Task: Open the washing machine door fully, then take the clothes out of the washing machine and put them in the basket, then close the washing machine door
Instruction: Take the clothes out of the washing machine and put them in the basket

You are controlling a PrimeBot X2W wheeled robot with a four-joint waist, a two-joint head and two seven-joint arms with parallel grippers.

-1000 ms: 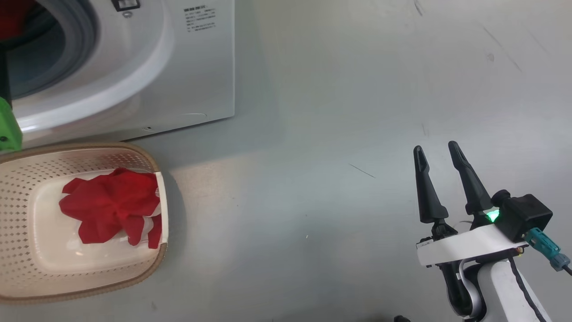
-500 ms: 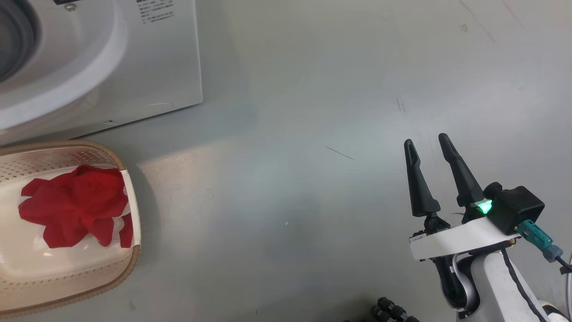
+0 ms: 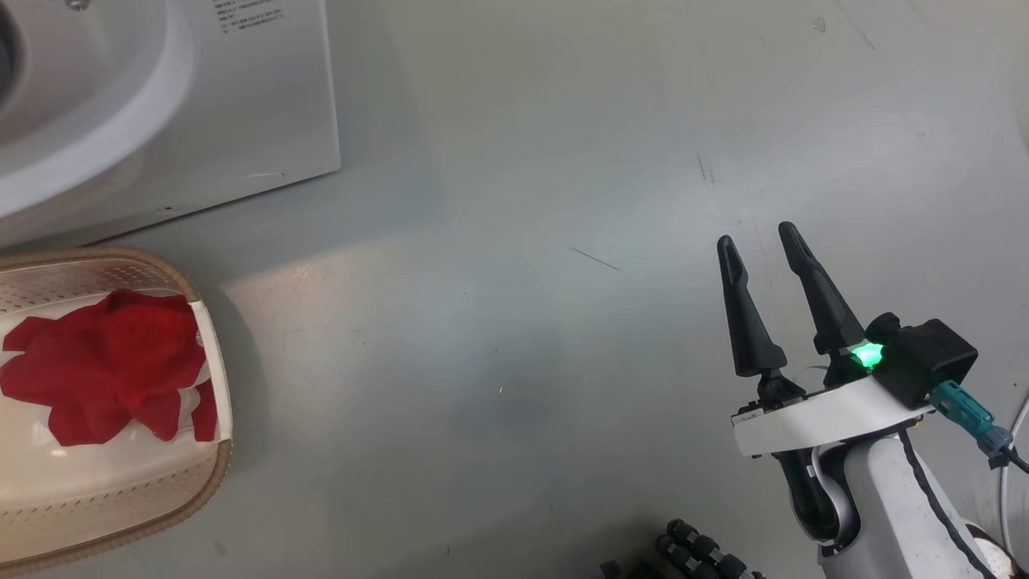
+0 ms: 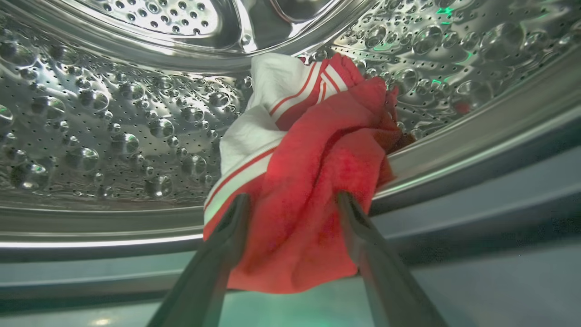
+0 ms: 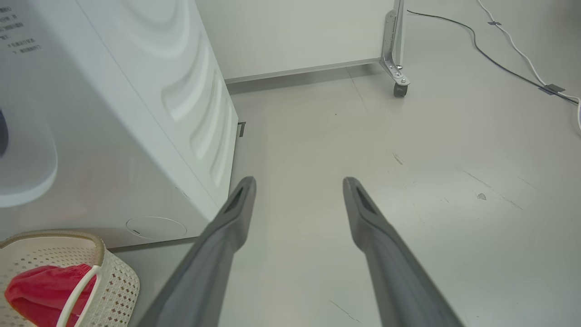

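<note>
While the left claw (image 4: 292, 196) stands inside the drum (image 4: 113, 131), we log the following.

Item one: a red garment (image 4: 317, 154) with white stripes, heaped on the drum's lower wall and draped over its steel lip toward the grey seal (image 4: 490, 190). Lip and seal lie beneath the fingers, between the heap and the way out. The claw's two fingers are spread wide, one on each side of the hanging fold. The cloth lies between them and brushes their inner edges, yet we see no pinch, so we enter this claw as released.

Item two: the right claw (image 3: 756, 235), likewise released and empty, poised over bare floor (image 3: 498, 338) well to the right of the washer (image 3: 241, 104). A green light (image 3: 867, 354) glows at its wrist.

Item three: the basket (image 3: 211, 474), on the floor just before the washer's lower right corner, holding more red clothes (image 3: 96, 370) with a white edge against its right wall. Bare floor alone separates basket and right claw.

Item four, from the right wrist view: a metal leg on a castor (image 5: 399, 86) by the far wall and cables (image 5: 508, 68) trailing across the floor, both well apart from the washer.

Item five: a dark ribbed part (image 3: 699, 555) at the head view's bottom edge; we cannot tell what it is.
</note>
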